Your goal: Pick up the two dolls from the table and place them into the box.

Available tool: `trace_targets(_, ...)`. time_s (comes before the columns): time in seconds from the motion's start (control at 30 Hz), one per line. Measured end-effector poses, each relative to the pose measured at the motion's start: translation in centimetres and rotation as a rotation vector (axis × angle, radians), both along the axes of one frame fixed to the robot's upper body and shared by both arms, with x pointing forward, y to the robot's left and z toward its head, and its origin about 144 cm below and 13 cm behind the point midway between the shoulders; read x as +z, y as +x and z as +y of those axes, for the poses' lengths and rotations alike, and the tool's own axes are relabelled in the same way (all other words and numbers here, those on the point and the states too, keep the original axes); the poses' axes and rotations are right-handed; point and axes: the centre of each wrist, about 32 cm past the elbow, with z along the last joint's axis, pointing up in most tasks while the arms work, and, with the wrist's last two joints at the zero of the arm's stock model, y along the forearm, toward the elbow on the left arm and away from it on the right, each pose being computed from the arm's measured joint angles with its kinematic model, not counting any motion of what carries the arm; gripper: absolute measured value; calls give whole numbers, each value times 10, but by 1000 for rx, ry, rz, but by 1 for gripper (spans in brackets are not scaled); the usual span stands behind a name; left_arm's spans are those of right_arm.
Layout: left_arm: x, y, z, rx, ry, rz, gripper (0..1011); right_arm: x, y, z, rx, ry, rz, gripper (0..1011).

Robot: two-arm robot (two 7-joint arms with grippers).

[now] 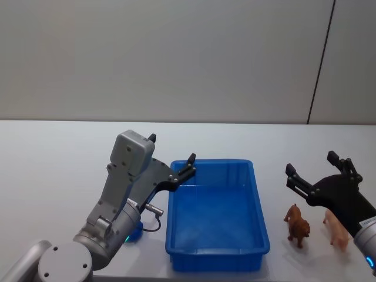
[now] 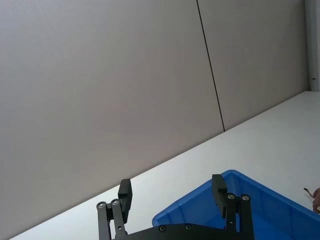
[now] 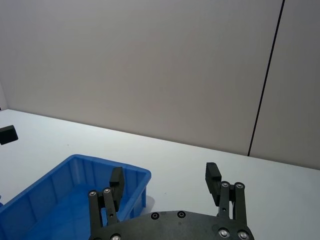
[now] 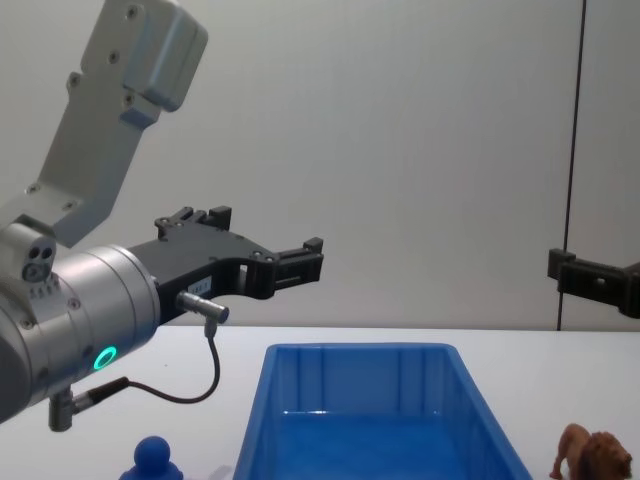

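The brown lion doll (image 1: 298,225) stands on the white table (image 1: 59,170) right of the blue box (image 1: 212,163); the chest view has it (image 4: 595,455) at the lower right. The blue doll (image 1: 134,232) sits left of the box, mostly hidden behind my left arm, and its ball head (image 4: 152,456) peeks up in the chest view. My left gripper (image 1: 171,150) hovers open and empty over the box's far left corner. My right gripper (image 1: 311,165) hangs open and empty just above and behind the lion. The box (image 4: 360,375) holds nothing that I can see.
A pale pinkish-tan animal figurine (image 1: 336,228) stands right of the lion, under my right wrist. A grey wall with a dark vertical seam (image 1: 320,64) rises behind the table. Bare tabletop stretches to the far left and behind the box.
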Motion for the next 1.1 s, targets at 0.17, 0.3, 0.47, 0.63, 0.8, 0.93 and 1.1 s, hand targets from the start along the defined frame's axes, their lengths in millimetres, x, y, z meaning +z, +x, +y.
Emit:
trace_targets(0.17, 0, 0, 0, 0, 0, 0, 1001, 0, 0, 0, 0, 0, 0, 1001)
trace_targets(0.3, 0, 0, 0, 0, 0, 0, 1001, 0, 0, 0, 0, 0, 0, 1001)
trace_targets(0.47, 0, 0, 0, 0, 0, 0, 1001, 0, 0, 0, 0, 0, 0, 1001)
trace_targets(0.63, 0, 0, 0, 0, 0, 0, 1002, 0, 0, 0, 0, 0, 0, 1001)
trace_targets(0.8, 0, 0, 0, 0, 0, 0, 1001, 0, 0, 0, 0, 0, 0, 1001)
trace_targets(0.93, 0, 0, 0, 0, 0, 0, 1001, 0, 1, 0, -1, -1, 0, 1001)
trace_targets(1.1, 0, 0, 0, 0, 0, 0, 1001, -2, 6, -4, -2, -11, 4, 1001)
